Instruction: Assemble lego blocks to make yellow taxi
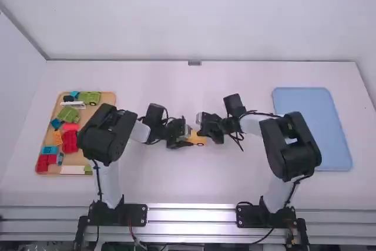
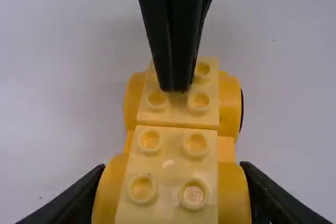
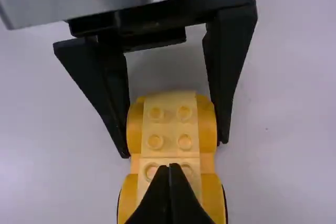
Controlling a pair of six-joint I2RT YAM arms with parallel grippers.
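1. Yellow and studded, the car body [image 2: 176, 145] lies between the two arms, its long axis running roughly left to right across the counter [image 1: 194, 189], from one tool towards the other.
2. The left tool [image 2: 172, 174] pinches the left end across its width, a finger on each rounded side.
3. The right tool [image 3: 169, 166] has its fingers pressed together above the studs of the right end; whether they touch, I cannot tell.
4. The coming move, I judge, turns on that: the right tool probably presses down on the right-hand studs while the left steadies the body. Off-centre pressure could tip it or slide it in the grip.
5. Well to the left, a wooden tray [image 1: 73, 160] holds red blocks [image 1: 69, 142], green blocks [image 1: 67, 114] and others.
6. Well to the right lies a blue tray [image 1: 311, 130]; beyond the counter rises a pale wall [image 1: 194, 16].
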